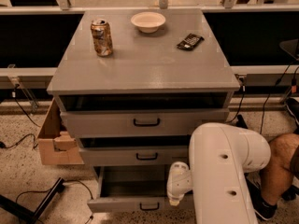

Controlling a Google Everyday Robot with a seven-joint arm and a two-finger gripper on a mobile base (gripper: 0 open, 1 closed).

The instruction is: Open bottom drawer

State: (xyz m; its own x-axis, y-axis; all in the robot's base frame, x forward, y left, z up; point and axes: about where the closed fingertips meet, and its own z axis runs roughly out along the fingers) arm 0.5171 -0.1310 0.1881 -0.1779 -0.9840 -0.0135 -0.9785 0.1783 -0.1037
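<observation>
The shallow grey bottom drawer [122,203] with its small black loop handle [149,206] sits at 6 o'clock of the grey three-drawer cabinet [145,71]. It is pulled out, and its plain grey inside shows. The white arm's end effector [174,199] hangs at the drawer's front edge, at 3 o'clock of the handle. Whether it is open or closed cannot be told. On the cabinet's top are a brown drink can [102,37] at 10 o'clock, a white round bowl [148,21] at 12 and a dark flat packet [190,41] at 2.

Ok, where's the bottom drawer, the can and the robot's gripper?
bottom drawer [117,204]: camera view, on its grey front, left of the handle.
can [102,37]: camera view, middle of its side.
gripper [174,200]: camera view, its lower tip, by the bottom drawer's front edge, right of the handle.
</observation>
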